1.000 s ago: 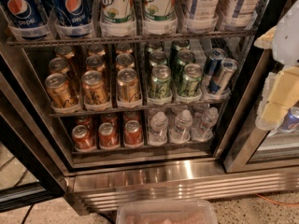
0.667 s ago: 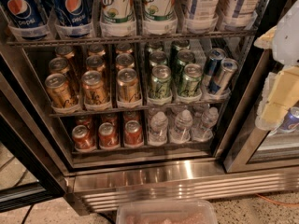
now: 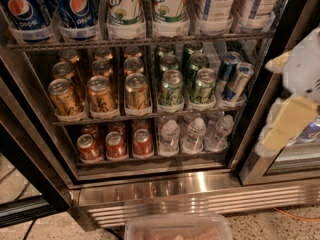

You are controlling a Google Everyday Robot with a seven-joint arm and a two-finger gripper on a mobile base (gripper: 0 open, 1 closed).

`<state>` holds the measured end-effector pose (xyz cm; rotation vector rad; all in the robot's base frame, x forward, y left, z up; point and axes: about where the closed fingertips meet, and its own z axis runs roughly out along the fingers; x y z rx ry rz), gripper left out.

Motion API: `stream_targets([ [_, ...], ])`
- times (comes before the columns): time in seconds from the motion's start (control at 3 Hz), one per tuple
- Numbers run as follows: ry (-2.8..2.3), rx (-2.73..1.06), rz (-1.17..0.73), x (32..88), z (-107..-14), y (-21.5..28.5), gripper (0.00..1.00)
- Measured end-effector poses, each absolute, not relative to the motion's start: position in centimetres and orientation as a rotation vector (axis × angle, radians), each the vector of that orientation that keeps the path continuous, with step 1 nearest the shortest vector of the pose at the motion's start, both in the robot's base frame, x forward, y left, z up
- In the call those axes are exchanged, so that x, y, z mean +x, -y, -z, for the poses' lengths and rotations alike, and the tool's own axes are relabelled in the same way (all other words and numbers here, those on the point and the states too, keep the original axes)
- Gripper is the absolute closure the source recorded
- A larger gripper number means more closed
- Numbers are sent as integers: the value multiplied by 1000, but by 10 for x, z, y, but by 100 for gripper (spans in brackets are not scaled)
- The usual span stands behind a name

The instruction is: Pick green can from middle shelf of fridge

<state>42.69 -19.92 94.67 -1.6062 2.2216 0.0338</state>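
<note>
The fridge (image 3: 200, 196) stands open in front of me. Its middle shelf (image 3: 150, 115) holds gold cans on the left, green cans in the middle and slim blue-and-silver cans (image 3: 234, 79) on the right. Two green cans stand at the front, one (image 3: 171, 89) beside the other (image 3: 202, 86), with more green cans (image 3: 169, 64) behind them. My gripper (image 3: 287, 119) is a white and pale yellow shape close to the camera at the right edge. It is in front of the door frame, to the right of the shelf and away from the cans.
Big Pepsi cans, 7UP cans and other white cans fill the rack above. Red cans (image 3: 116, 145) and small water bottles (image 3: 170, 136) fill the rack below. The open door's dark frame (image 3: 30, 184) is at the lower left. A clear plastic bin (image 3: 177, 228) sits at the bottom.
</note>
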Motion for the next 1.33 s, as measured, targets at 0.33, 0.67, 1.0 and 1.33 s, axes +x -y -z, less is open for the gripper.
stream_targets([
  [0.33,-2222,-1551,-116,420,-913,183,0],
  [0.67,-2172,-1553,-158,418,-882,155,0],
  [1.0,-2172,-1553,-158,418,-882,155,0],
  [1.33,-2170,-1459,-184,422,-870,152,0],
])
